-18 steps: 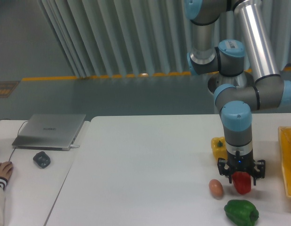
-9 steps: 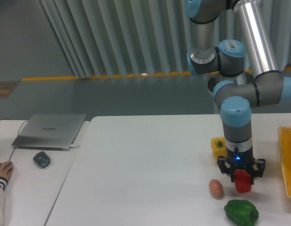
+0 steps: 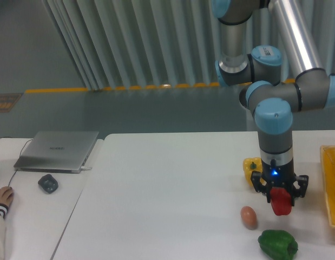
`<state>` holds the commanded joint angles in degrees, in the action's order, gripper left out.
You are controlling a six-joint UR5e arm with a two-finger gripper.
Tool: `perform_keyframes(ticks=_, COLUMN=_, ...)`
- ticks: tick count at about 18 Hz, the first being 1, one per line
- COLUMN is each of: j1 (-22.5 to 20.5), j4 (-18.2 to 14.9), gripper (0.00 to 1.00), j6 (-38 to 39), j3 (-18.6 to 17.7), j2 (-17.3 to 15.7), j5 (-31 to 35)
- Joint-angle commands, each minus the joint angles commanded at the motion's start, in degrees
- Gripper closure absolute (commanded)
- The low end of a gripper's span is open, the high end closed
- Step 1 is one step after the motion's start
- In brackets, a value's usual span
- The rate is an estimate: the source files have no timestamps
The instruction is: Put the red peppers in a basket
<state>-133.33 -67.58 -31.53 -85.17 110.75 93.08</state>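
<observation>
The jaws are clamped on the red pepper (image 3: pixel 281 203), gripper (image 3: pixel 279 190) pointing straight down, holding it well above the counter (image 3: pixel 167 189) near its right edge. Glossy skin looks slippery and the hollow body light but crushable, so a moderate squeeze across the shoulders near the stem seems safest. An egg (image 3: pixel 248 216) and green pepper (image 3: pixel 277 244) sit nearby, the yellow pepper (image 3: pixel 250 168) behind; the basket (image 3: pixel 332 184) waits at the right edge.

Red pepper (image 3: pixel 281 205): glossy, smooth skin. Green pepper (image 3: pixel 277 244): waxy sheen. Basket (image 3: pixel 333 184): yellow-orange plastic lattice. Arm (image 3: pixel 297 43): polished metal tube, matt grey joints. Table (image 3: pixel 167 189): matt white. Laptop (image 3: pixel 58 150): brushed silver metal.
</observation>
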Motion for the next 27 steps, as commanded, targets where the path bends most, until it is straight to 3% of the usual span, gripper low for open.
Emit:
perform_keyframes(ticks=2, j1=-0.4, j4=-1.8, gripper=0.54, j6=-6.7, j3=0.1, j2=-0.7, j5=0.2)
perform_keyframes(ticks=4, j1=-1.6, j4=-2.8, gripper=0.54, j6=-19.5, j3=0.1, j2=-1.7, j5=0.2)
perform_keyframes(ticks=14, j1=-10.5, j4=-2.5, gripper=0.54, j6=-52.9, j3=-0.5, j2=-1.9, j5=-0.3)
perform_keyframes(ticks=18, j1=-12.2, j4=-2.6, gripper=0.53, j6=-60.6, j3=-0.9, j2=-1.6, j5=0.4)
perform_keyframes(ticks=20, j1=-12.9, j4=-2.2, gripper=0.40, j6=-65.0, j3=-1.7, j2=-1.8, j5=0.4)
perform_keyframes(ticks=25, j1=-13.7, j4=-1.9, gripper=0.36, j6=-65.8, j3=-1.8, j2=-1.8, j5=0.4)
perform_keyframes(ticks=27, j1=-13.7, j4=-2.0, gripper=0.25, j6=-66.3, j3=-1.7, j2=-1.7, j5=0.3)
